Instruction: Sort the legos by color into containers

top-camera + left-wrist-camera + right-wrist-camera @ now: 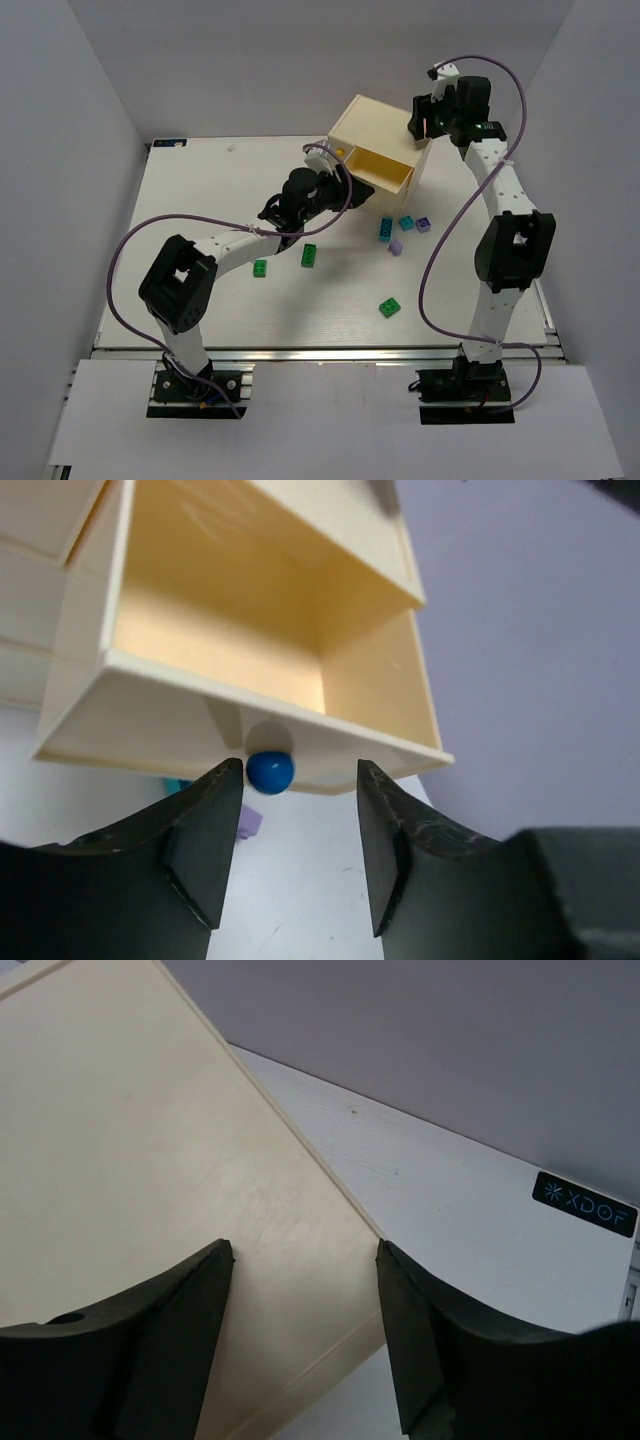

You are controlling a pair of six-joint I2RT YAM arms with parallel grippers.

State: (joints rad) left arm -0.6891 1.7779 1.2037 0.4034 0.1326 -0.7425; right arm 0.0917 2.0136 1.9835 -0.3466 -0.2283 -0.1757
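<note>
Legos (395, 246) lie loose on a white table (200, 200), seven of them in the overhead view, spread through the centre and centre-right of the frame. Pale grey walls (80, 150) close the table on the left, right and far sides. A dark label (585, 1203) reading XDOF sits on the table at the right of the right wrist view.

A bright green brick (260, 268) lies left of centre. Near it on the right is a dark green brick (309, 256), its long axis running up and down the frame. Two teal bricks (385, 229) and two lilac bricks (423, 225) cluster right of centre, and a second green brick (389, 307) lies lowest, apart from the rest. Each is tiny and blocky; the studs are too small to make out.

Above the cluster stands a cream chest (375, 122), turned at a slant to the table edges. One drawer (385, 170) is drawn out toward the bottom of the frame, its yellowish inside bare.

The left gripper (300, 775) is released, its jaws apart on either side of the drawer's blue knob (270, 771). The right gripper (305, 1250) is also released, jaws spread over the chest's flat top at its right corner.
</note>
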